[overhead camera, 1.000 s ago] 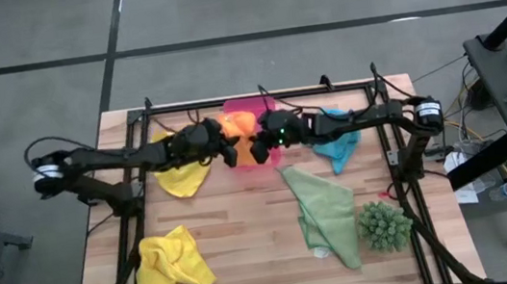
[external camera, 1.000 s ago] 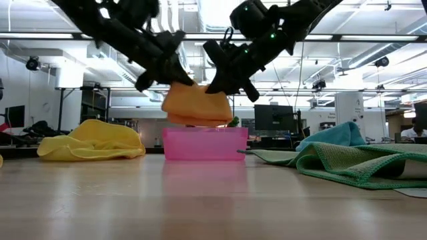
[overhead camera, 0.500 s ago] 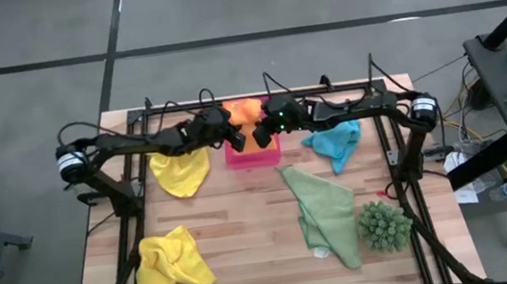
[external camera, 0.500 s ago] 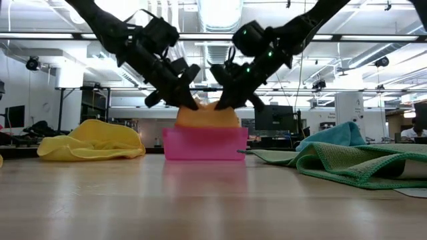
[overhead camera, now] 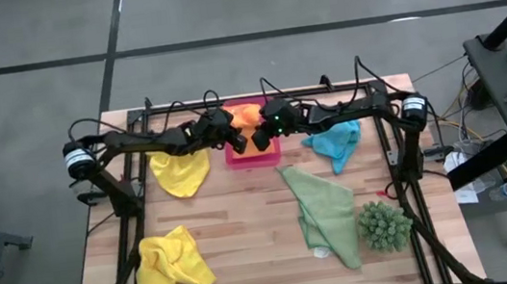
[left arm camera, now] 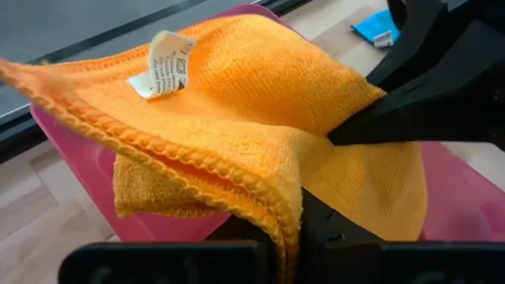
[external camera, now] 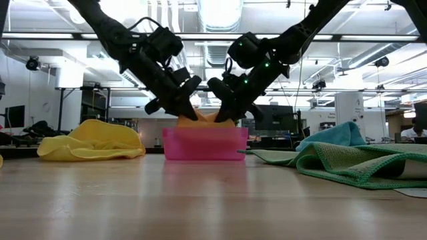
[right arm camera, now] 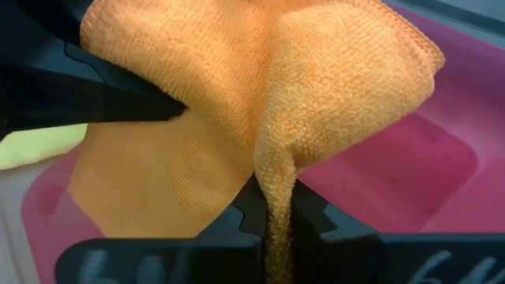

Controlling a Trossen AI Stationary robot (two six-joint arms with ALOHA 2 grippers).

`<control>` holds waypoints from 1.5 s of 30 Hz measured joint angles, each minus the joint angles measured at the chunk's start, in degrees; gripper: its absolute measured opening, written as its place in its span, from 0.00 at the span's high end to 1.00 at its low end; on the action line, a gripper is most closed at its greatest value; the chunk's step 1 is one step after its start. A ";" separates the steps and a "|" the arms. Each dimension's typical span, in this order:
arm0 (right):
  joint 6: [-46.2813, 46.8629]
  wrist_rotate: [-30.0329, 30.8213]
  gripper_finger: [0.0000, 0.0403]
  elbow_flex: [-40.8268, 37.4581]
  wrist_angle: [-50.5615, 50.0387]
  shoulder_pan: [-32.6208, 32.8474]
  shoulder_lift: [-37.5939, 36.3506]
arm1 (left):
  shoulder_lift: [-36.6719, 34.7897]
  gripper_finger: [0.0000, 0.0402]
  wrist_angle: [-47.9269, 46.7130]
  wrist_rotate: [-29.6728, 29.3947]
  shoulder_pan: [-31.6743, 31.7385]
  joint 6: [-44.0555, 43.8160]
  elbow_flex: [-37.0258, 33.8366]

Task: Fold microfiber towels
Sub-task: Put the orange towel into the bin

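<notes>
One towel down, basically: both grippers, left and right, have their fingers pinched tight on the folded orange towel, lowering it into the pink tray at the desk's far edge. Four others lie crumpled, unfolded yet.

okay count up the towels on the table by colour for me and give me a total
Yellow towels: 2, one at the table's left rear and one at the left front
Orange towel: 1, held by both grippers over the pink tray
Light green towel: 1
Turquoise towel: 1
Total: 5 towels
</notes>
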 joint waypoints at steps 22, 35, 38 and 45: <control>0.55 3.16 0.68 -0.02 -2.03 0.08 -0.20 | 1.41 0.74 -0.60 -0.83 1.41 1.39 0.39; -3.40 2.84 0.60 -0.02 -4.59 0.09 -4.86 | -2.64 0.59 -6.06 -0.03 1.35 1.01 0.39; -4.13 2.83 0.65 -0.02 -5.59 0.09 -5.61 | -5.10 0.59 -8.31 -0.02 1.35 1.06 0.35; -8.26 -1.09 0.86 -0.02 -0.95 0.13 -5.61 | -6.04 0.59 -8.88 0.00 0.87 2.44 0.33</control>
